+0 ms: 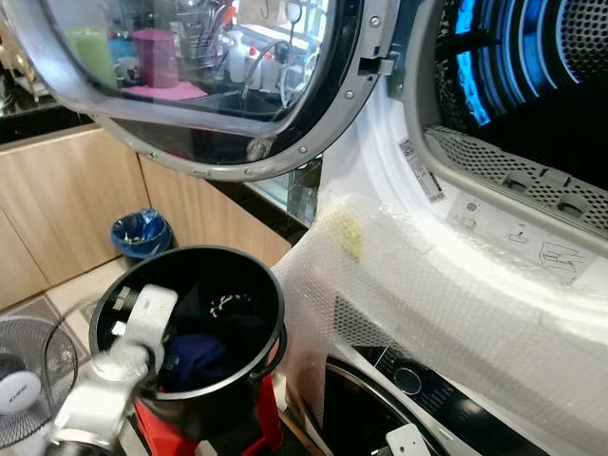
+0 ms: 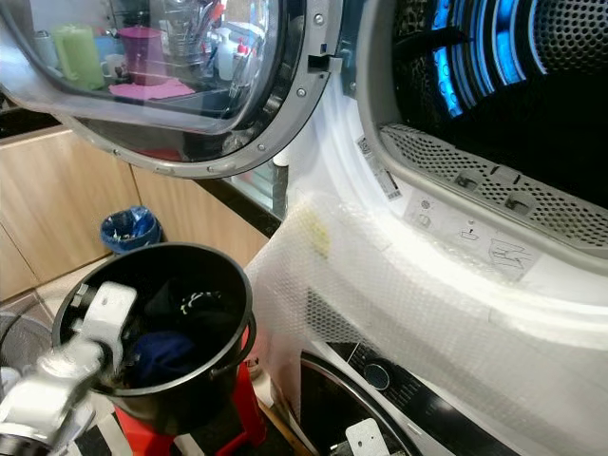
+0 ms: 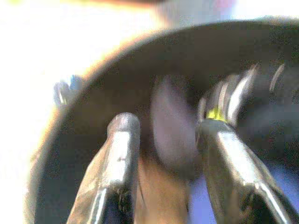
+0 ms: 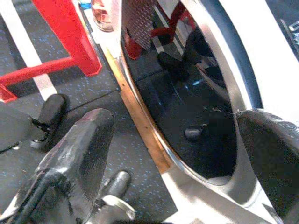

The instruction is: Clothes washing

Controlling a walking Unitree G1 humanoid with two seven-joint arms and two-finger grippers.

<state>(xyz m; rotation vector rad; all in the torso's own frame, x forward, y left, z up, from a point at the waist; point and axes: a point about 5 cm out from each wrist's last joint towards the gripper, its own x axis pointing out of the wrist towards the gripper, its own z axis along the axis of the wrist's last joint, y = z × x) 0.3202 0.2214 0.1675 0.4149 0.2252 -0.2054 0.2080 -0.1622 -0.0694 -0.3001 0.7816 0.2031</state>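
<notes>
At the lower left of the head views I have my left arm reaching down into the black bucket (image 1: 249, 285), which sits on a red stool (image 1: 266, 426). The left end effector (image 3: 161, 140) is inside the bucket with its two fingers apart, nothing clamped between them yet. The clothes (image 1: 199, 356), a dark blue bundle with something black behind it, lie at the bottom of the bucket, just beyond and below the fingertips; the wrist picture is too blurred for me to tell whether they touch the fabric. The heap has no clear long axis. I judge the left arm far nearer, so the grab is its job: straight down, then close.

Across the upper left hangs the open round door (image 1: 218, 95). At the upper right the lit drum (image 1: 532, 76) is open, well above and right of the bucket.

The right end effector (image 4: 177, 154) hangs low by the lower machine's dark door (image 4: 187, 102), fingers spread, holding nothing
</notes>
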